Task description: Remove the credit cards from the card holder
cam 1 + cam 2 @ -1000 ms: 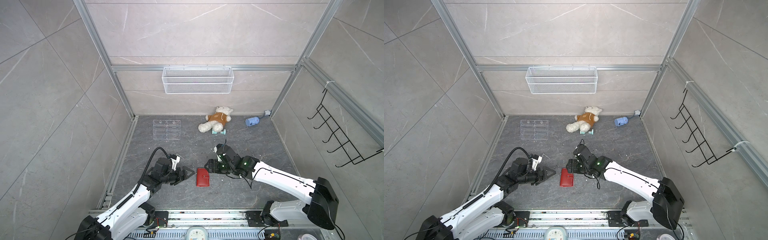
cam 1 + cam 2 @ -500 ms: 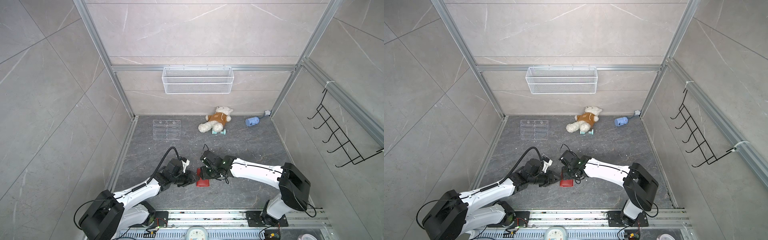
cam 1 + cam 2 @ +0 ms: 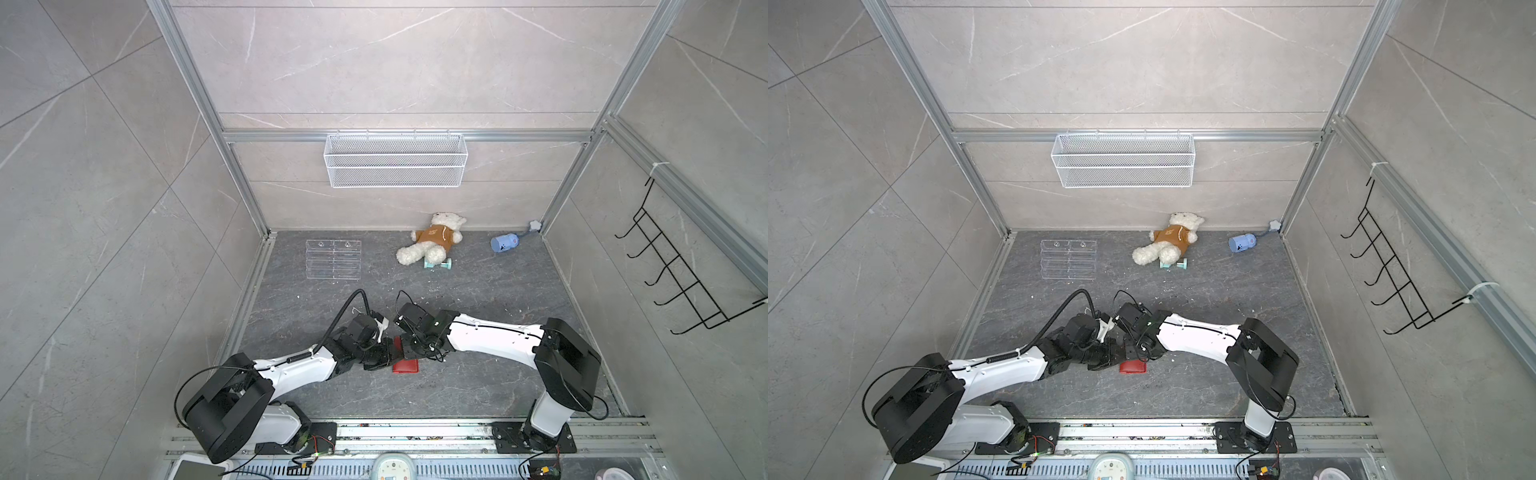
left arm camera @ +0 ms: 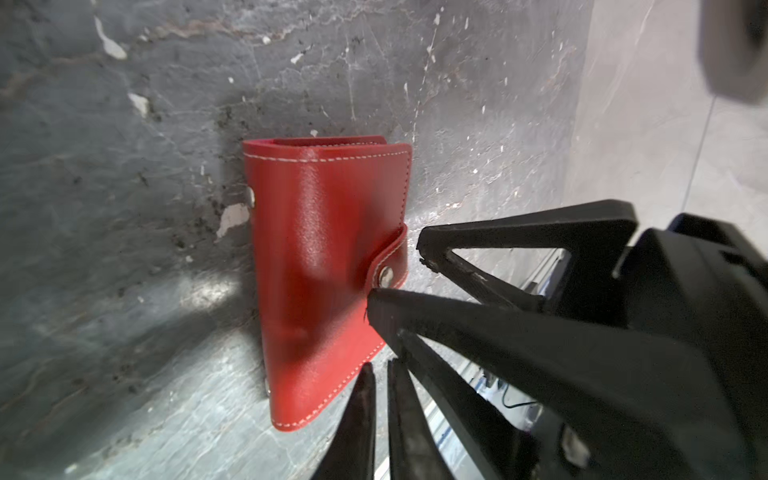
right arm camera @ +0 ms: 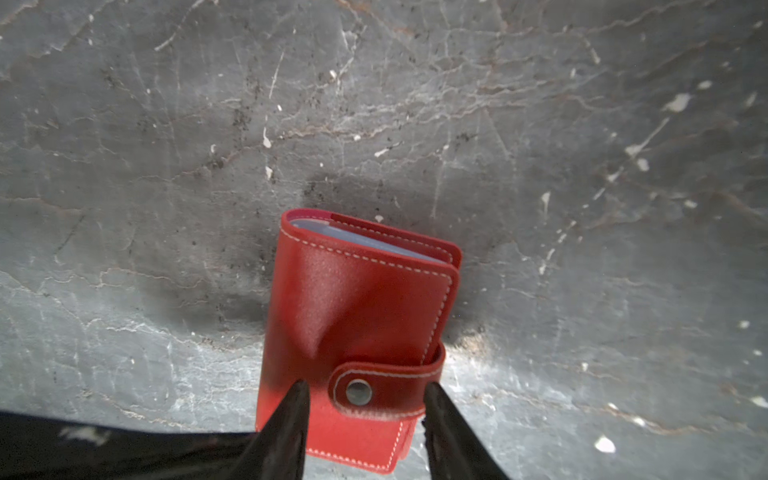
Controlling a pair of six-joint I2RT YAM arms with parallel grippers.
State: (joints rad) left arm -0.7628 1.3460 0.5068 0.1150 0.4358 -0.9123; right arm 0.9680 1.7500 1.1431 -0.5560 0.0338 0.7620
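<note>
Red holder (image 5: 357,316) lies snapped shut, near-centre on the floor (image 5: 166,166), cards hidden. Right gripper (image 5: 365,390) half-open astride the tab (image 5: 386,384); left gripper (image 4: 378,370) closed at the holder's left edge, holding nothing visible. Risk: tab pull drags the unpinned holder instead of unsnapping.
</note>
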